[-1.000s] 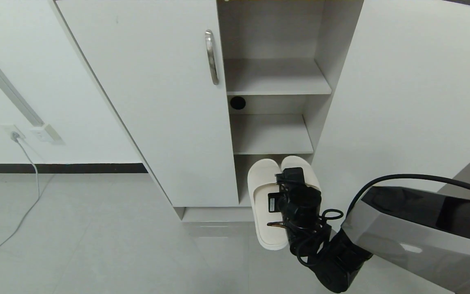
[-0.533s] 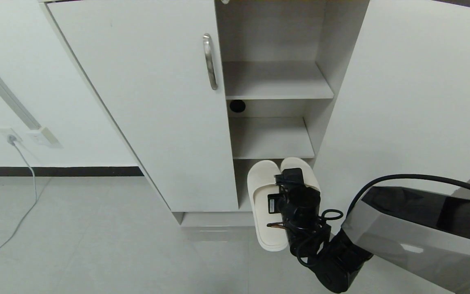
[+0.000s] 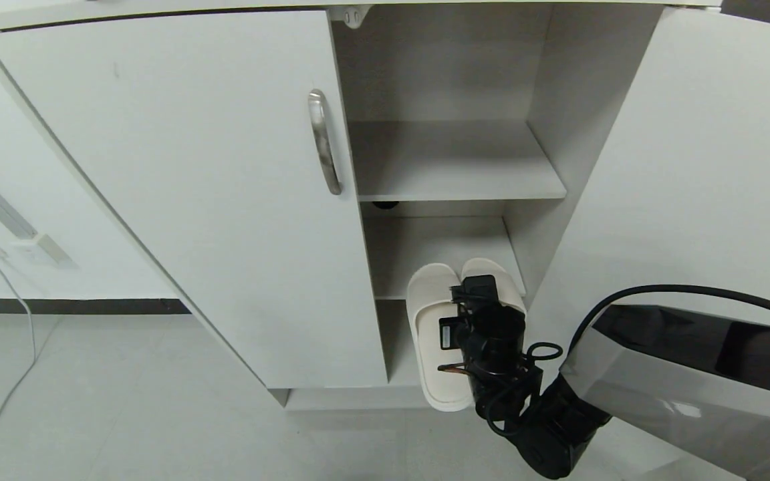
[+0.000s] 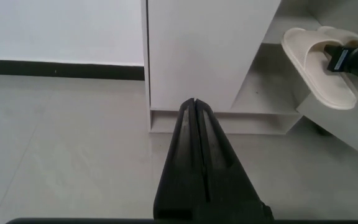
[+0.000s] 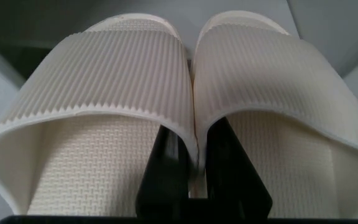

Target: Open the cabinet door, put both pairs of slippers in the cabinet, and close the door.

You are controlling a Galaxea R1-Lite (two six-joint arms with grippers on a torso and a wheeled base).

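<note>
Cabinet (image 3: 579, 100) w/ right door (image 3: 692, 167) swung open, left door (image 3: 191, 200) shut. Pair of cream slippers (image 3: 433, 334) hangs side by side off the floor (image 3: 124, 414), just in front of the open half, toes twd the lower shelves (image 3: 438, 247). Right gripper (image 5: 193, 146) is clamped on the slippers' touching inner strap edges, one finger under each strap. Left gripper (image 4: 194, 102) is over the floor near the cabinet base, fingers pressed together.

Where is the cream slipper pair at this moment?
Head view, right of centre: the slipper pair is clamped in the right gripper, held off the floor before the cabinet and its open compartment, toes toward its shelves.
</note>
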